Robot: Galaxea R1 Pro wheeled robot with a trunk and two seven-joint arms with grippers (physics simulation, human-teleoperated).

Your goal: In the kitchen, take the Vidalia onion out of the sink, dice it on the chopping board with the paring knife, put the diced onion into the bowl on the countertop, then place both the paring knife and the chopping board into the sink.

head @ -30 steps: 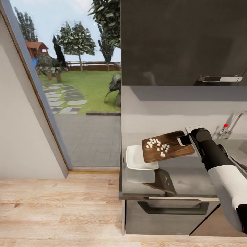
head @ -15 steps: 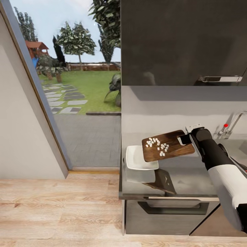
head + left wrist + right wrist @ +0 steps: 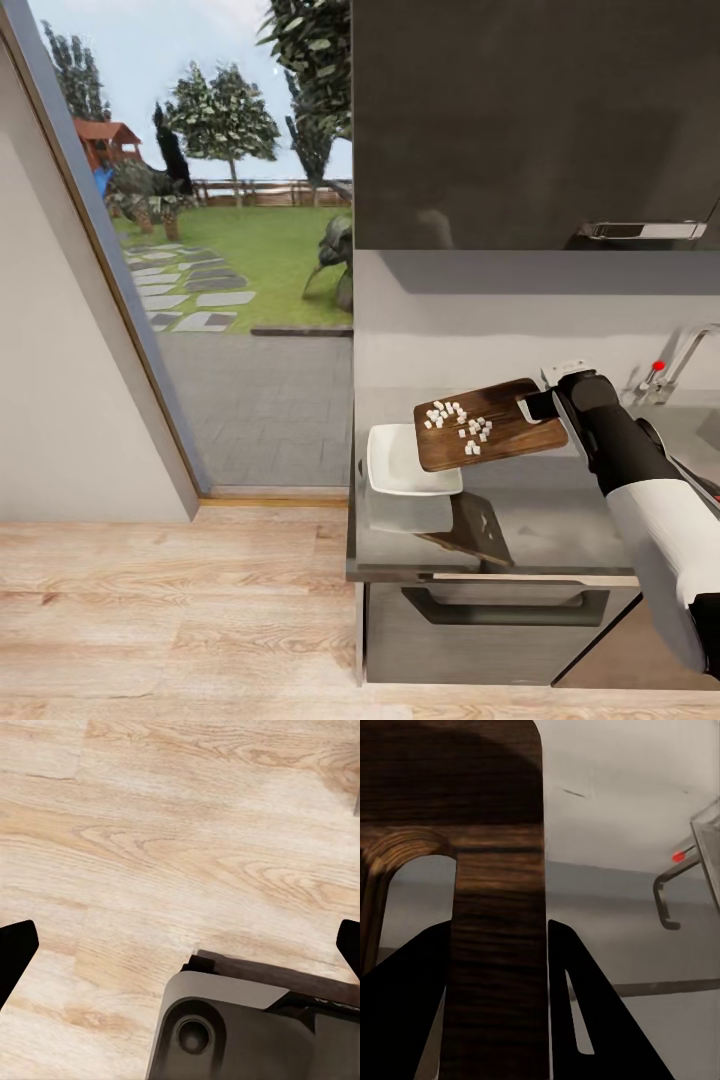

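The dark wooden chopping board (image 3: 495,428) hangs above the grey countertop (image 3: 540,520), tilted down toward the white bowl (image 3: 405,462); its low end is over the bowl's far right rim. Several white diced onion pieces (image 3: 460,422) lie on the board's lower half. My right gripper (image 3: 541,405) is shut on the slot-handle end; in the right wrist view the board (image 3: 499,907) runs between the dark fingers (image 3: 585,1012). The bowl looks empty. My left gripper (image 3: 180,945) is open, its fingertips (image 3: 15,952) wide apart over wooden floor. The paring knife is out of view.
The chrome tap with its red knob (image 3: 657,367) stands at the back right, the sink's edge (image 3: 700,425) beside it behind my right arm. A dark wall cabinet (image 3: 530,120) hangs overhead. A glass door (image 3: 200,250) to the garden lies left of the counter, drawers (image 3: 500,610) below.
The onion pieces have not visibly slid down the board toward the bowl. The right arm and board have barely moved.
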